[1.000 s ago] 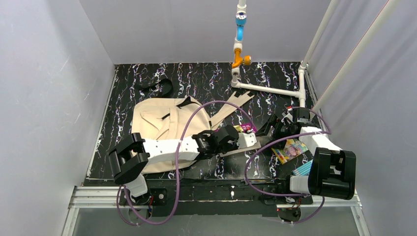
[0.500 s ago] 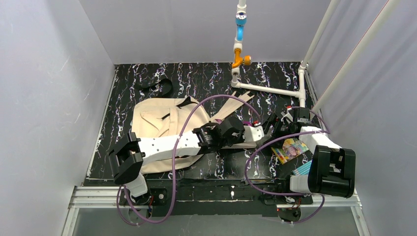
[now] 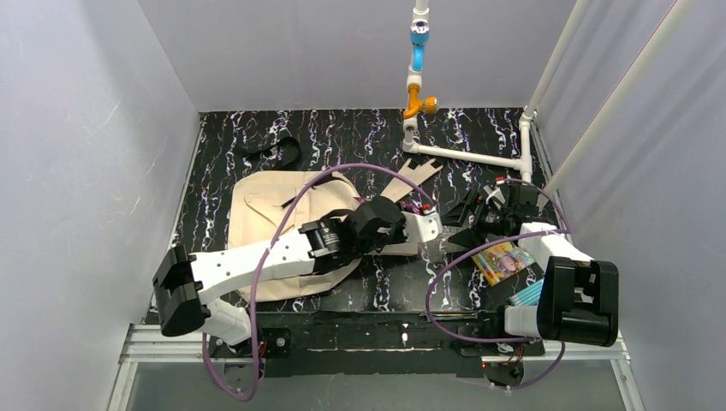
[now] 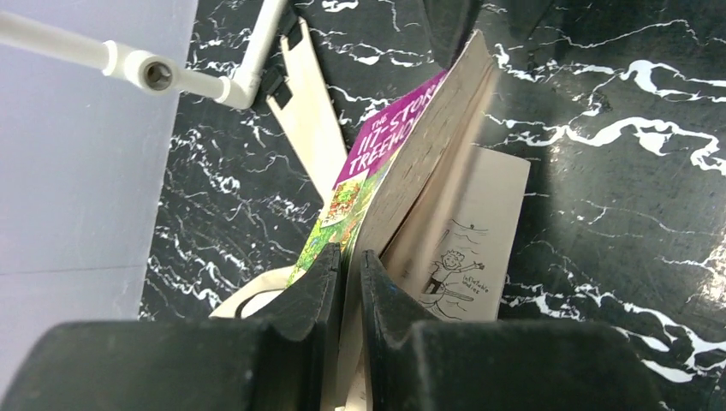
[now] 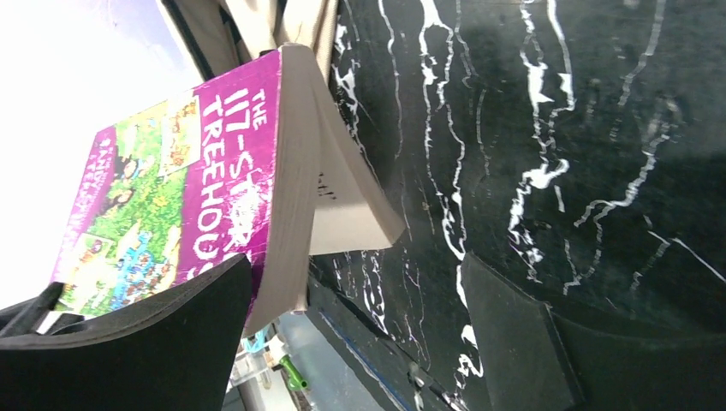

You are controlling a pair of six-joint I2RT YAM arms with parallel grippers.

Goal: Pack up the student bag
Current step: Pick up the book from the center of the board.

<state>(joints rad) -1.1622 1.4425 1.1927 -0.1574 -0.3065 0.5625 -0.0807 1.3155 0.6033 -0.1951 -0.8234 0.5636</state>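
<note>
left gripper (image 4: 349, 261) clenched on purple book (image 4: 385, 163) | right gripper (image 5: 353, 274) released | student bag (image 3: 257, 214) left of left gripper

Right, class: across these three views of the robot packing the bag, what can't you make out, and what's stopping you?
1. Top view: opening of the student bag, covered by the left arm.
2. Left wrist view: full title of the purple book, cut off by its own pages; the left gripper is shut on it.
3. Right wrist view: whatever lies behind the book, washed out by glare.
4. Top view: the colourful books beside the right arm, too small to read.
</note>
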